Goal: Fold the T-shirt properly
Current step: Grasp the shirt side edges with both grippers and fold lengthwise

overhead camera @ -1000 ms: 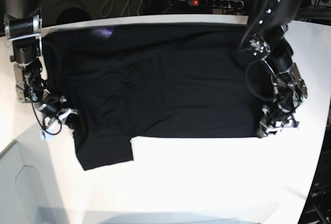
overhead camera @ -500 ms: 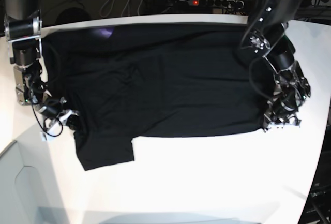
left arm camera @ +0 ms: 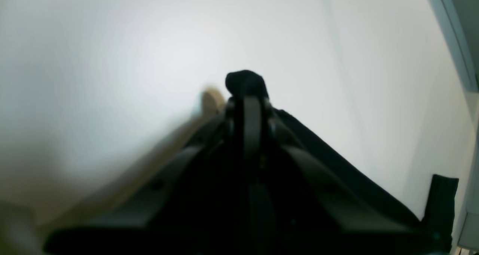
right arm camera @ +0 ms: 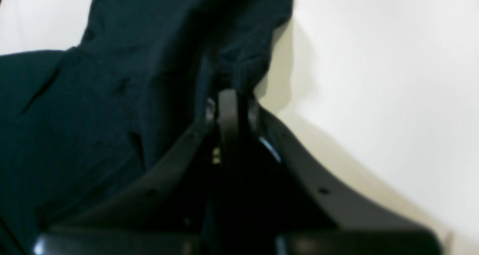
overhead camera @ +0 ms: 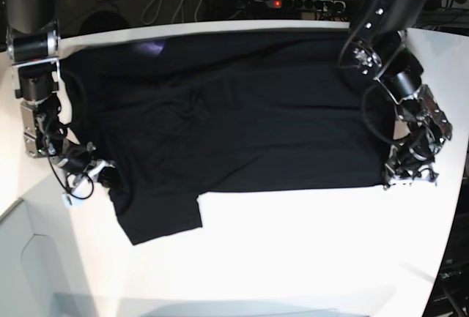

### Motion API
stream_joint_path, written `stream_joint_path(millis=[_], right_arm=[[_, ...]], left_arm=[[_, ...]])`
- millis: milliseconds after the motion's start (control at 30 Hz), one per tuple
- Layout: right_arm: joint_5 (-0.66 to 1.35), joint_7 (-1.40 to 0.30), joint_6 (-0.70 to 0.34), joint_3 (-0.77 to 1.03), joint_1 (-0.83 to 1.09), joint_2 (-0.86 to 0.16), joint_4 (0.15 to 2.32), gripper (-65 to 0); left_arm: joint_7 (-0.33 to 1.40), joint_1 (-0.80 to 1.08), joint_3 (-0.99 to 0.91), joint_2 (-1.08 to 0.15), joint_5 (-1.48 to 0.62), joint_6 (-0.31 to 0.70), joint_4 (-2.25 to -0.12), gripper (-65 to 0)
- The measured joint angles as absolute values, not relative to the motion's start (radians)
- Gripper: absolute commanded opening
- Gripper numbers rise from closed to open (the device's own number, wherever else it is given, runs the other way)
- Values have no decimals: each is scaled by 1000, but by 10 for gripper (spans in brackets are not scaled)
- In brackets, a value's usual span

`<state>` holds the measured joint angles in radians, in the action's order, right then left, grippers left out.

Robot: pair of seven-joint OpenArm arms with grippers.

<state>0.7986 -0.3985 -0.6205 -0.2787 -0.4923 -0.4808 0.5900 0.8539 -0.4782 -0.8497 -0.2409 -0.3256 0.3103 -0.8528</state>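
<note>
Left gripper (overhead camera: 405, 178) is pinched tight on the hem corner of the T-shirt (overhead camera: 227, 119), a black nub of cloth poking past its tips, and the right gripper (overhead camera: 99, 176) is clamped on the cloth by the sleeve. Between them the black shirt lies spread across the white table (overhead camera: 293, 251), one sleeve hanging toward the near edge

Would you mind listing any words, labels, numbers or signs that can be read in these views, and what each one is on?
None can be read in any view.
T-shirt: plain black cloth, with only a small purple patch at its far edge.
Power strip: a red light, any markings too small to read.
</note>
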Motion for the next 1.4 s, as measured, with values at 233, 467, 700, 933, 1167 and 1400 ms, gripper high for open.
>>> stream_joint_path(millis=[233,467,700,933,1167,1400], right_arm=[[775,-432,-620,-232,-509,-478,584,-650],[758,-446,-617,-216,-522,-482,582,-650],[758,-452,-613,-214,-526,-505,579,-650],[750,-471,-606,-173,-531,-511,604,-650],[753,-562,-604,-12,-404,-530,844,-650],[753,-600,-603,125,-235,-530,1013,-650]], left_arm=[[854,-489,-850,-246,-319,310,-853,-650],[851,-514,-850,-247,-318,310,-853,-650],[856,-526,-848,-247,-318,310,-853,-650],[863,-520,-738,-253,-325,313,-966,-650],[861,-400,-688,-220,-326,318,-1197,-650],[852,-254,-641,-203,-336,318,-1401,-650]])
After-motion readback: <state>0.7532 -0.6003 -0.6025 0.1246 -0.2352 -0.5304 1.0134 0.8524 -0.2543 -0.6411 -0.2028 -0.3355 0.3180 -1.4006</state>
